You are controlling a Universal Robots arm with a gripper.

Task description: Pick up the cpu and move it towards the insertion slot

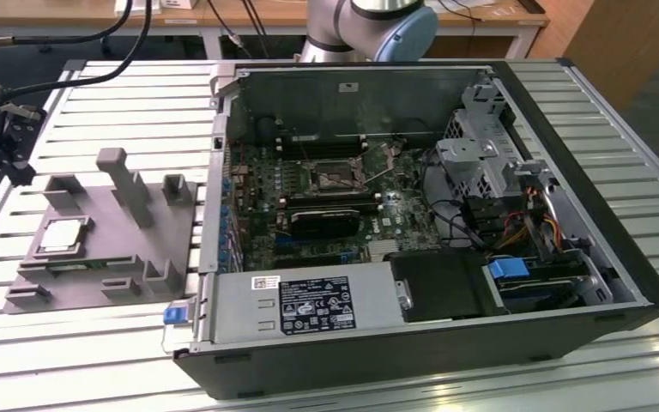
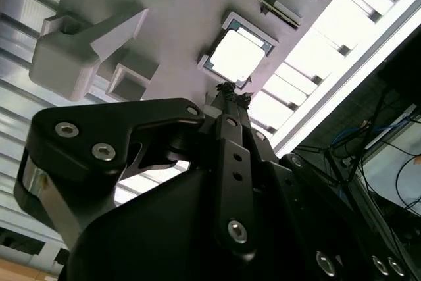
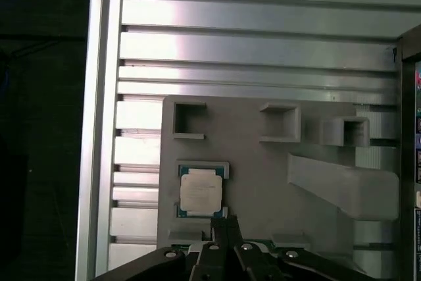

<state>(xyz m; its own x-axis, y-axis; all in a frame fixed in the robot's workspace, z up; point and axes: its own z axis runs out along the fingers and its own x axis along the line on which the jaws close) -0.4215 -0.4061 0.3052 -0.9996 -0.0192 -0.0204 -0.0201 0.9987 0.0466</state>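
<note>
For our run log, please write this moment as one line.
gripper: shut, empty, near cpu | cpu: seated in grey tray, not lifted | insertion slot: in open case

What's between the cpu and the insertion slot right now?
In the exterior view, upright blocks of the grey tray, then the side wall of the computer case, lie between the cpu and the insertion slot.

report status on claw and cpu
Claw shut, empty, hovering near cpu. Cpu seated in grey tray pocket. Insertion slot across in the case.
</note>
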